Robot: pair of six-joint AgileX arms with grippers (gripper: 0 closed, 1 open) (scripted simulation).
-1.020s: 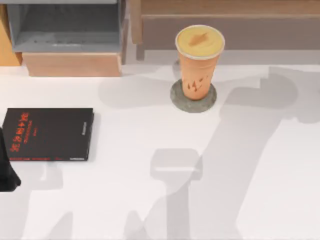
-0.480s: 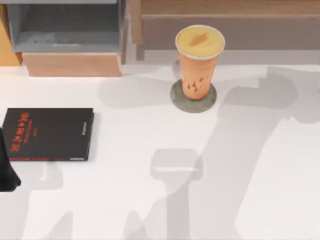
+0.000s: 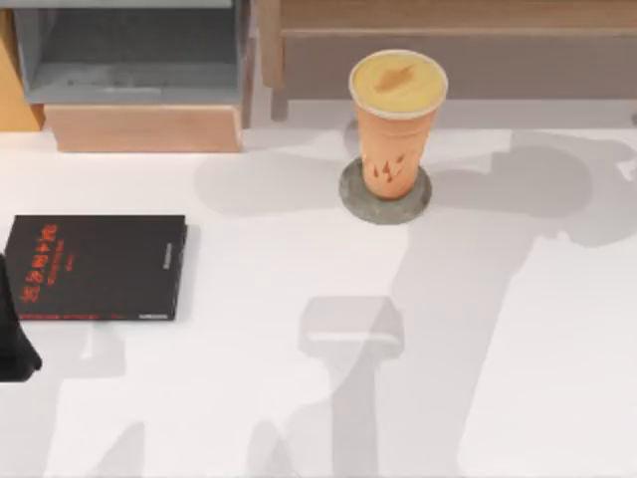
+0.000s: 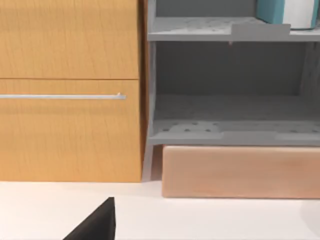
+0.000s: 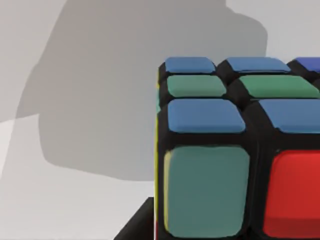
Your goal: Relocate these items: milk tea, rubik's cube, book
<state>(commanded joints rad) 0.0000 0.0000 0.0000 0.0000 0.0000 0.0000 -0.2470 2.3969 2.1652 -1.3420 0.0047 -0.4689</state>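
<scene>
Milk tea (image 3: 396, 119) upright on coaster (image 3: 350, 199). Rubik's cube (image 5: 235, 150) fills right wrist view; right tool's state: cannot tell. Left tool's state: cannot tell.

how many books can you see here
2. A black book with red lettering lies flat at the table's left side. A teal-blue book with white page edges stands on the grey shelf's upper level; others may be hidden.
</scene>
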